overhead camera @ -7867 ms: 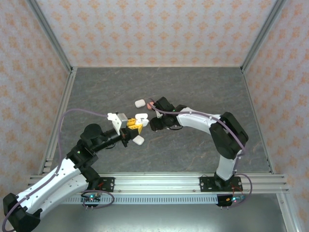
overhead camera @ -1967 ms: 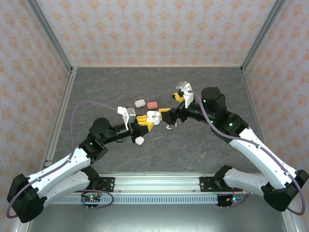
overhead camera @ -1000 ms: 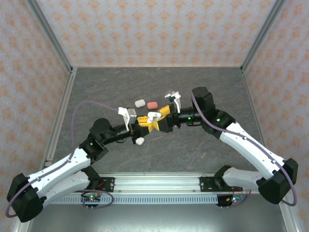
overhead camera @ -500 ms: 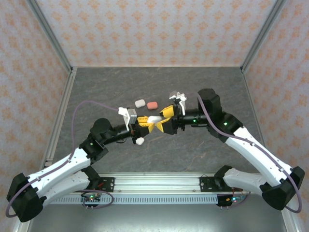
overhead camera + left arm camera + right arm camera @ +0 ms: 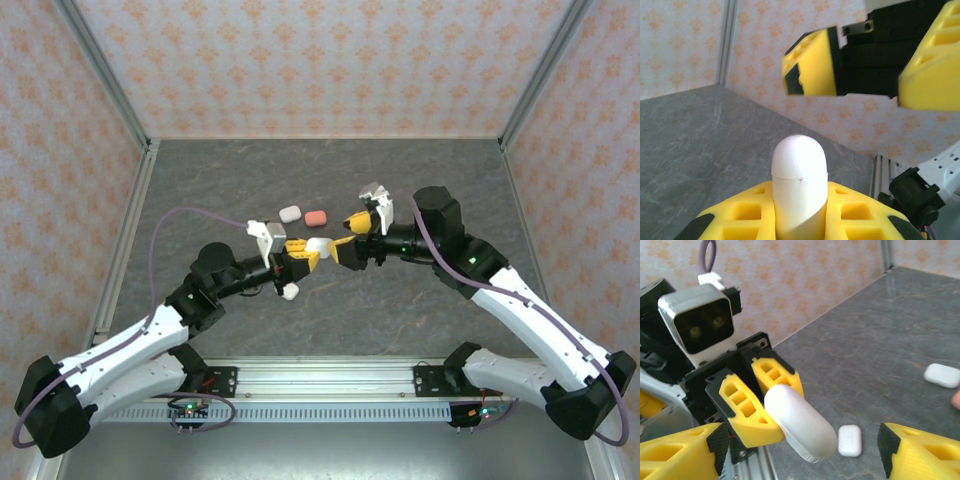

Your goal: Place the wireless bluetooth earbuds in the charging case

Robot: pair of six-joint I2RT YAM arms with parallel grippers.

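My left gripper [image 5: 306, 252] is shut on a white charging case [image 5: 318, 245], held above the table with its rounded end sticking out past the yellow fingers. The left wrist view shows the case [image 5: 799, 170] closed, a thin lid seam across it. My right gripper [image 5: 347, 238] faces it from the right, open, its yellow fingers [image 5: 812, 62] spread either side of the case's free end without touching. From the right wrist the case [image 5: 800, 422] points at me between my wide-apart fingertips [image 5: 680, 452]. The earbuds are out of view.
On the grey table lie a second white case [image 5: 290, 213] and a pink case [image 5: 315, 217] behind the grippers, and a third white case [image 5: 289, 291] under the left gripper, also seen from the right wrist [image 5: 850, 440]. Frame rails and patterned walls enclose the table.
The right gripper has drawn back a little to the right, away from the held case, still open. The left gripper keeps its grip and has barely moved.
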